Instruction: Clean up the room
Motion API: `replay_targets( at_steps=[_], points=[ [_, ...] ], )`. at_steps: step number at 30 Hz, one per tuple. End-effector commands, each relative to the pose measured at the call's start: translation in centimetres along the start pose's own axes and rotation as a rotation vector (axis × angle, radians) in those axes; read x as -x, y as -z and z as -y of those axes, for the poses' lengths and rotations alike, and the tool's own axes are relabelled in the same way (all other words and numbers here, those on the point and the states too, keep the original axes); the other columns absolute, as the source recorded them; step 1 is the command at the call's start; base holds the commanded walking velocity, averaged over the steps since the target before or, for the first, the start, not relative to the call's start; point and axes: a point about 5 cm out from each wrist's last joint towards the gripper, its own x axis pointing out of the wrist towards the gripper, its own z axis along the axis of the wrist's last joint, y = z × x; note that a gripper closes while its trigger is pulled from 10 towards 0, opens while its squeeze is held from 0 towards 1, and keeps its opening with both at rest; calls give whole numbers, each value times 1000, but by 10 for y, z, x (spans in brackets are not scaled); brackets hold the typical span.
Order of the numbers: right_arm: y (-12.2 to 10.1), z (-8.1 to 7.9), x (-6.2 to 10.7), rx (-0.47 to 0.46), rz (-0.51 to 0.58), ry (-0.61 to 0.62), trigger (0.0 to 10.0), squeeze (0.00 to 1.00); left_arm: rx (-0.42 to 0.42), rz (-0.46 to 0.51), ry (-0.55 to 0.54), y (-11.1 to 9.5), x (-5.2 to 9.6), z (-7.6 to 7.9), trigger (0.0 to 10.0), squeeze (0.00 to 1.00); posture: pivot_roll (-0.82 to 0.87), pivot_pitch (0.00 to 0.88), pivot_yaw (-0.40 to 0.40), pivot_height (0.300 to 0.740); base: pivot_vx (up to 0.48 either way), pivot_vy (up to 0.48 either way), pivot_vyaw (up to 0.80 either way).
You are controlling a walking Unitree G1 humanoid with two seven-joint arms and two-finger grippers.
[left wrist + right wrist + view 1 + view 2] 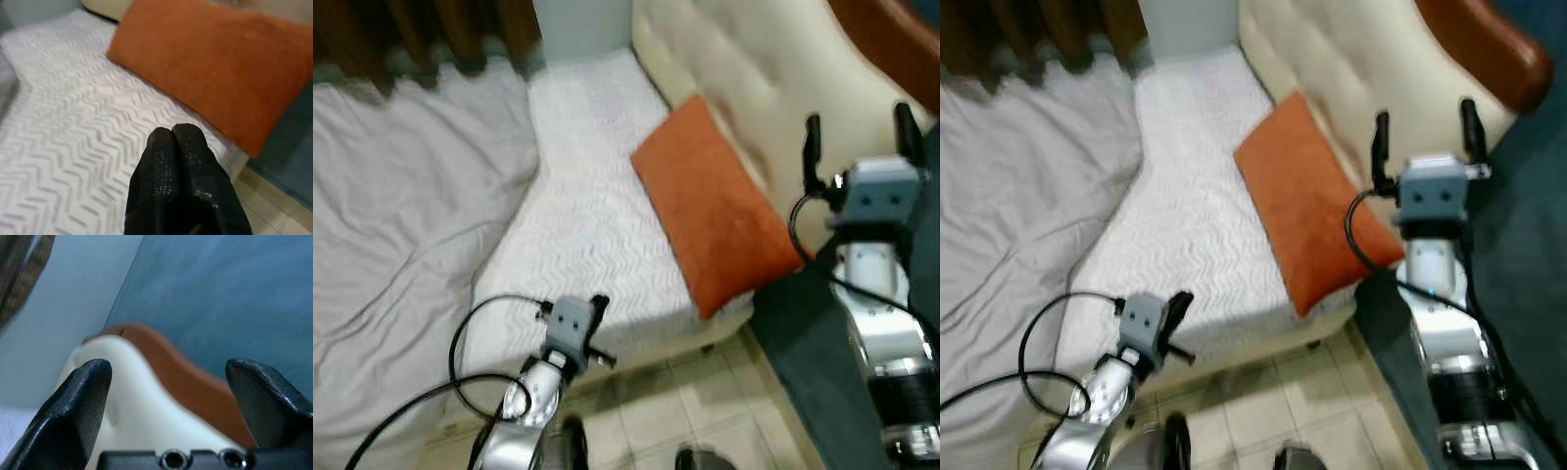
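From where I stood, the orange pillow point(715, 213) lay at the right side of the bed point(587, 225), propped with its far long edge against the cream padded headboard point(754, 69) and its near corner hanging just over the mattress edge, which to my eye made it the one thing out of place (it sat askew rather than square to the headboard). The grey duvet point(401, 225) was bunched up on the left half, leaving the white quilted cover bare in the middle. The right tool point(1426, 132) was raised high just beside the pillow's right edge, its two black fingers spread wide and holding nothing; I took that spread to mean it was readied to take the pillow's edge, though it was not yet touching it. In the right wrist view those fingers point(73, 406) framed the headboard's wooden rim and the blue wall beyond, so it was pointed above the pillow rather than at it. The left tool point(597, 328) hung low at the near edge of the mattress, over the quilted cover, fingers pressed together and empty, aimed along the cover toward the pillow, seemingly kept out of the way.
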Motion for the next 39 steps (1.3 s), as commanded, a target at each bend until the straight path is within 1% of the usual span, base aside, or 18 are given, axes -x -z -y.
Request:
replay_targets(
  at_steps=[1,2,3,4,5,6,7,9,11,13,14,15,16,17,23,33,37,39],
  points=[
    [-3,4,9,-30,-31,16,10000,1000,9,-10,-25,4,0,-4,10000,0,-30,23,-11,740,0,0,0],
    [8,3,33,-90,-144,18,10000,1000,6,-13,-56,4,0,-10,10000,0,-32,4,-5,740,0,0,0],
    [8,3,33,-90,-144,18,10000,1000,6,-13,-56,4,0,-10,10000,0,-32,4,-5,740,0,0,0],
    [21,3,57,-169,-273,20,10000,1000,9,-13,-77,5,2,-15,10000,0,-30,0,-2,740,0,0,0],
    [33,4,72,-228,-368,39,10000,1000,3,-16,-93,5,4,-18,10000,0,-29,0,0,740,0,0,0],
    [33,4,72,-228,-368,39,10000,1000,3,-16,-93,5,4,-18,10000,0,-29,0,0,740,0,0,0],
    [40,4,82,-266,-430,54,10000,1000,-2,-19,-103,5,5,-19,10000,0,-29,0,0,740,0,0,0],
    [58,0,116,-364,-592,47,10000,1000,-1,-21,-139,4,12,-26,10000,0,-20,0,8,740,0,0,0],
    [64,-6,134,-441,-685,11,10000,1000,8,-19,-165,3,16,-31,10000,0,-14,0,9,740,0,0,0],
    [74,-13,152,-439,-771,-35,10000,1000,72,-27,-183,2,15,-32,10000,0,7,0,6,740,0,0,0],
    [74,-13,152,-439,-771,-35,10000,1000,72,-27,-183,2,15,-32,10000,0,7,0,6,740,0,0,0],
    [83,-14,163,-414,-819,-54,10000,690,75,-19,-176,-1,9,-32,10000,0,9,0,8,740,0,0,0],
    [88,-15,171,-396,-849,-66,10000,690,72,-13,-170,-3,5,-31,10000,0,9,0,8,740,0,0,0],
    [92,-16,175,-382,-867,-82,10000,0,76,-9,-176,-4,2,-33,10000,0,9,0,14,740,0,0,0],
    [94,-22,166,-377,-845,-121,10000,0,77,-43,-170,3,5,-32,10000,0,1,0,22,740,0,0,0],
    [92,-29,157,-379,-789,-153,10000,0,111,-99,-182,14,8,-27,10000,0,-3,4,20,740,0,473,0],
    [93,-31,155,-387,-787,-153,10000,0,117,-114,-200,18,8,-31,10000,0,2,7,19,740,0,472,0],
    [93,-34,153,-391,-785,-159,10000,0,124,-128,-230,22,9,-37,10000,0,3,12,15,740,0,472,0]
  ],
)
